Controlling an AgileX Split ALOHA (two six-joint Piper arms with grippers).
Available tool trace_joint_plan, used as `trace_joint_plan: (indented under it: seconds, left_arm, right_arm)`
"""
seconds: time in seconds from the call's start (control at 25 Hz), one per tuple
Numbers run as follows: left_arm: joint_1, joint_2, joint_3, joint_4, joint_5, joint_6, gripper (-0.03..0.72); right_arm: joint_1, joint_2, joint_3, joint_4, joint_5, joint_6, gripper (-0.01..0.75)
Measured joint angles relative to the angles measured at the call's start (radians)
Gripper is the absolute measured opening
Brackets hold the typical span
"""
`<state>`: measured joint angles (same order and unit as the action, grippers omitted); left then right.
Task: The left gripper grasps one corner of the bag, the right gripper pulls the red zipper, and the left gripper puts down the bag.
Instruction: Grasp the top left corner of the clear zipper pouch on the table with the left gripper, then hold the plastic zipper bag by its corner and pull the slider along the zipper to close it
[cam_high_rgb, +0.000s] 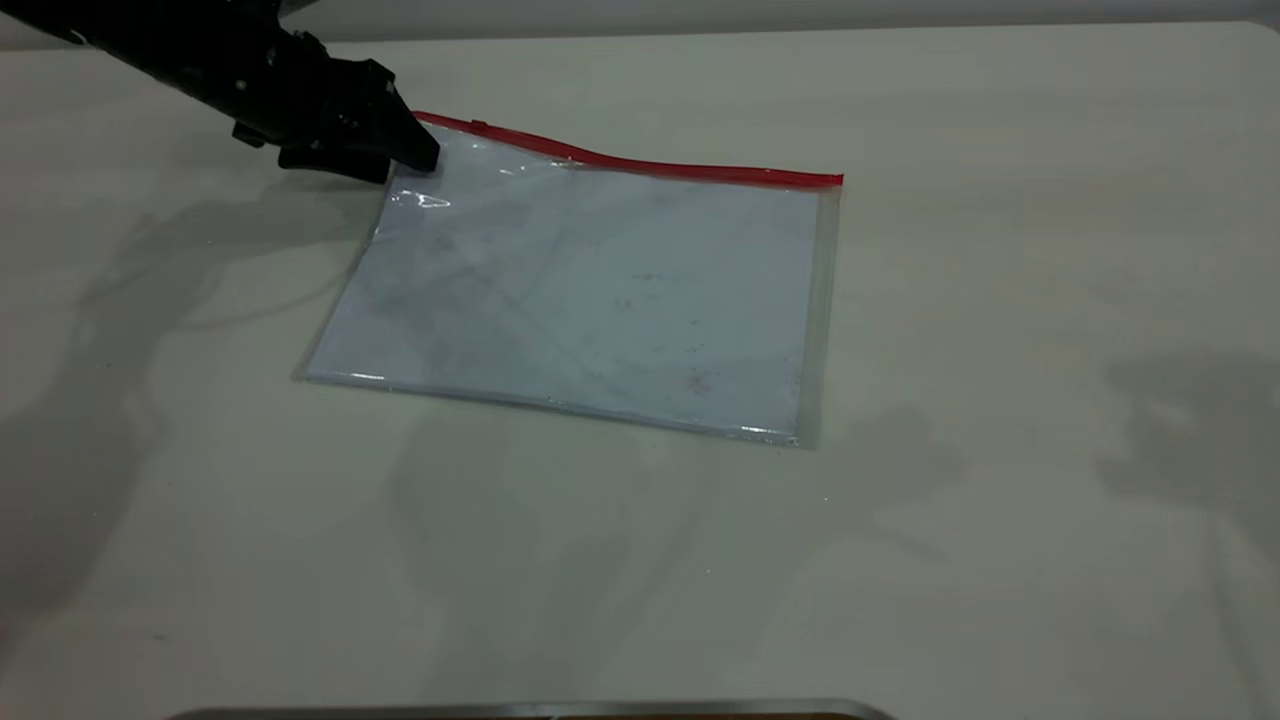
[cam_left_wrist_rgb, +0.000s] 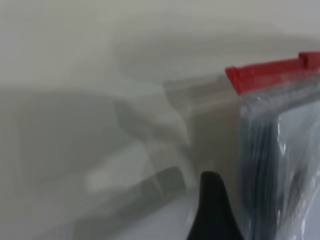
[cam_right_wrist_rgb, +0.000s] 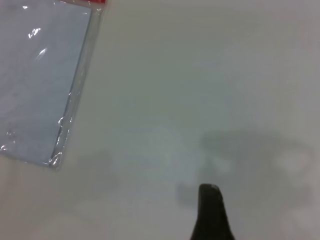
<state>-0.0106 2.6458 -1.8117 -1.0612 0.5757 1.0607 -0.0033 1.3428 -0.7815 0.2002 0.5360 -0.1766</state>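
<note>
Reaching my left hand (cam_high_rgb: 405, 160) to the bag (cam_high_rgb: 590, 300) lying mid-desk, I touch its corner (cam_high_rgb: 425, 135) beside the zipper (cam_high_rgb: 640, 165); grip unclear. Thin, floppy, slick plastic: pinch that corner.

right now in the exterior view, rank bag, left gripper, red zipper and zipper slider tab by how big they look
1. bag, largest by far
2. left gripper, at the bag's far left corner; it is partly out of frame, so its rank is unsure
3. red zipper, long but very thin
4. slider tab, tiny
</note>
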Motion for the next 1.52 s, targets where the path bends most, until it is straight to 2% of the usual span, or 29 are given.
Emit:
trace_joint_plan:
  seconds: [0.2, 0.36, 0.48, 0.64, 0.72, 0.88, 1.12, 1.28, 1.52]
  left_arm:
    - [0.0, 0.028, 0.0, -0.11, 0.007, 0.079, 0.586]
    - [0.0, 0.034, 0.0, -0.155, 0.024, 0.108, 0.519]
    - [0.0, 0.034, 0.0, -0.161, 0.028, 0.111, 0.387]
    - [0.0, 0.034, 0.0, -0.161, 0.04, 0.137, 0.128]
    - [0.0, 0.034, -0.003, -0.165, 0.063, 0.193, 0.058]
    - [0.0, 0.036, -0.049, -0.164, 0.165, 0.372, 0.055]
    - [-0.008, 0.039, -0.167, -0.124, 0.433, 0.688, 0.055]
    - [-0.041, 0.04, -0.225, -0.064, 0.483, 0.815, 0.054]
    - [-0.121, 0.04, -0.244, 0.003, 0.496, 0.986, 0.054]
  right_arm:
    - [0.0, 0.0, 0.0, 0.0, -0.001, 0.0, 0.585]
    - [0.0, 0.0, 0.0, 0.0, -0.003, 0.0, 0.585]
    - [0.0, 0.0, 0.0, 0.0, -0.018, 0.0, 0.585]
    - [0.0, 0.0, 0.0, 0.0, -0.029, -0.007, 0.585]
    - [0.0, 0.0, 0.0, -0.001, -0.045, -0.032, 0.585]
    - [0.0, 0.01, 0.0, 0.004, -0.119, -0.132, 0.585]
    - [0.0, 0.126, -0.005, 0.13, -0.191, -0.322, 0.585]
    - [0.0, 0.238, -0.064, 0.28, -0.174, -0.49, 0.585]
    - [0.0, 0.401, -0.153, 0.586, -0.103, -0.868, 0.585]
